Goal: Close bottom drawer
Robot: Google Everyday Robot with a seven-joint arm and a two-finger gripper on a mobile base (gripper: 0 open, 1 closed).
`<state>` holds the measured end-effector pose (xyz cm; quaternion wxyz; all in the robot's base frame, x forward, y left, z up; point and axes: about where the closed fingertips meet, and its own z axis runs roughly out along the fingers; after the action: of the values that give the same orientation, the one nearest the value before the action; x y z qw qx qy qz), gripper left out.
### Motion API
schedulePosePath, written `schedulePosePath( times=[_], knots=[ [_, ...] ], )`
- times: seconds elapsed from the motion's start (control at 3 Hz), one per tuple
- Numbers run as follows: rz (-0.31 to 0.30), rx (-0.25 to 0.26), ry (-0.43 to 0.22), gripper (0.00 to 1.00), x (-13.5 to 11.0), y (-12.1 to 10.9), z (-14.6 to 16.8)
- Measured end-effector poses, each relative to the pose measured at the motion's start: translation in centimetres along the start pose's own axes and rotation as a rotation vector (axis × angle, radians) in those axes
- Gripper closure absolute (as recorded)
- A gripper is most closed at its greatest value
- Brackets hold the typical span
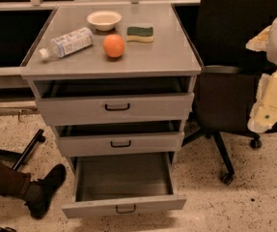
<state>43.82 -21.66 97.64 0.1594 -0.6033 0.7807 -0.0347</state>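
Observation:
The grey three-drawer cabinet (pixel 114 64) stands in the middle of the camera view. The bottom drawer (pixel 123 206) is pulled far out toward me, its inside bare, with a small black wire handle (pixel 126 209) on its shallow front. The middle drawer (pixel 120 143) and the top drawer (pixel 115 108) each stand a little open. My gripper (pixel 268 108), a white and cream shape on the arm, is at the right edge of the view, well right of and above the bottom drawer, touching nothing.
On the cabinet top lie a plastic bottle (pixel 65 42), a white bowl (pixel 104 19), an orange (pixel 114 45) and a sponge (pixel 140 33). A black office chair (pixel 225 100) stands right of the cabinet. A person's leg and black shoe (pixel 39 192) are at the lower left.

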Motion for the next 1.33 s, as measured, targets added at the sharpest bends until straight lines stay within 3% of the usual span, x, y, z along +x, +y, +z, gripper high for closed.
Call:
schedulePosePath(
  times=[0.33, 0.67, 1.33],
  knots=[
    [0.000, 0.000, 0.000, 0.00, 0.0, 0.0, 0.0],
    [-0.009, -0.020, -0.025, 0.00, -0.2, 1.1, 3.1],
    [-0.044, -0.225, -0.112, 0.00, -0.6, 6.2, 22.4]
  ],
)
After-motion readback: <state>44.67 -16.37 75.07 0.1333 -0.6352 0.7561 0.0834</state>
